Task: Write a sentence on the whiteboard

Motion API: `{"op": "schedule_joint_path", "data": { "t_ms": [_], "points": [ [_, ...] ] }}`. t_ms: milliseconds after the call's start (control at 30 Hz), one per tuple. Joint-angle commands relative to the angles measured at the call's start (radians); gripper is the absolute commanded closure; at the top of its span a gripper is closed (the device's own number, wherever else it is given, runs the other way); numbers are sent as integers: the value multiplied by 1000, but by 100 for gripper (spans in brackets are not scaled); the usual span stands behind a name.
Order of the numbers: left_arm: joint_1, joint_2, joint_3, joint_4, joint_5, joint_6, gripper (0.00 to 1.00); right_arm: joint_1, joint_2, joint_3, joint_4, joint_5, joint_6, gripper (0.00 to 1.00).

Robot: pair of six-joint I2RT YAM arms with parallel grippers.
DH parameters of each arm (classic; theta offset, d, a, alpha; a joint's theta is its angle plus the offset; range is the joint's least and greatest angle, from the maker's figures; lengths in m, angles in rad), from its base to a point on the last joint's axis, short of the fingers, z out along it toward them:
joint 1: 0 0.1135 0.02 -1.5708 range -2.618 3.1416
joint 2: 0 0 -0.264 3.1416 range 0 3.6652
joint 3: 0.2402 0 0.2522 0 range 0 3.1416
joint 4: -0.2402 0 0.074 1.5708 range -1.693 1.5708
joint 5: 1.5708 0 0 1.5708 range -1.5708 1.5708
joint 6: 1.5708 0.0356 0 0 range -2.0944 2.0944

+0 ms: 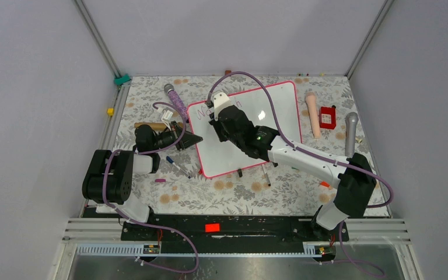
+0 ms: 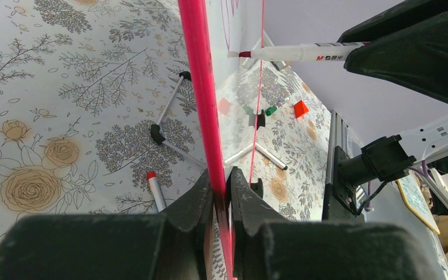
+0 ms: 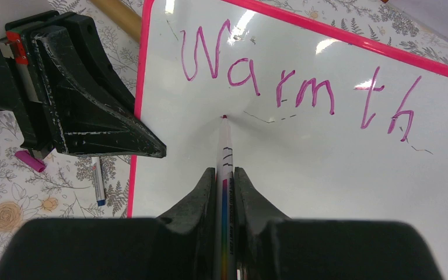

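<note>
The whiteboard (image 1: 280,116) with its pink-red frame stands at a slant on the floral table. The sentence (image 3: 294,87) reads "Warmth" in one purple-pink line along the board's top. My right gripper (image 3: 226,175) is shut on a white marker (image 3: 226,151), its tip on the board just below "Warmth". In the top view the right gripper (image 1: 224,119) is over the board's left part. My left gripper (image 2: 221,186) is shut on the whiteboard's left frame edge (image 2: 201,87); it shows in the top view (image 1: 195,139) and in the right wrist view (image 3: 151,149).
Loose markers lie near the board's near-left side (image 1: 181,169) and near edge (image 1: 266,175). A purple microphone (image 1: 175,96), a wooden stick (image 1: 150,125), a beige cylinder (image 1: 312,114), a red box (image 1: 327,117) and a grey microphone (image 1: 350,134) lie around the board.
</note>
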Motion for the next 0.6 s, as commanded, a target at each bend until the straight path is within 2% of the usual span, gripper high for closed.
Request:
{"op": "schedule_joint_path", "data": {
  "t_ms": [0, 100, 267, 433, 567],
  "points": [
    [13, 14, -9, 49, -94, 108, 100, 6, 8, 42, 18, 22, -17, 100],
    [13, 14, -7, 49, -93, 109, 100, 7, 11, 43, 17, 42, -9, 100],
    [13, 14, -7, 47, -94, 108, 100, 6, 16, 46, 15, -23, -2, 100],
    [13, 14, -7, 47, -94, 109, 100, 6, 15, 46, 15, 53, -1, 100],
    [13, 13, -7, 47, -94, 109, 100, 7, 15, 46, 15, -32, 1, 100]
  ]
}}
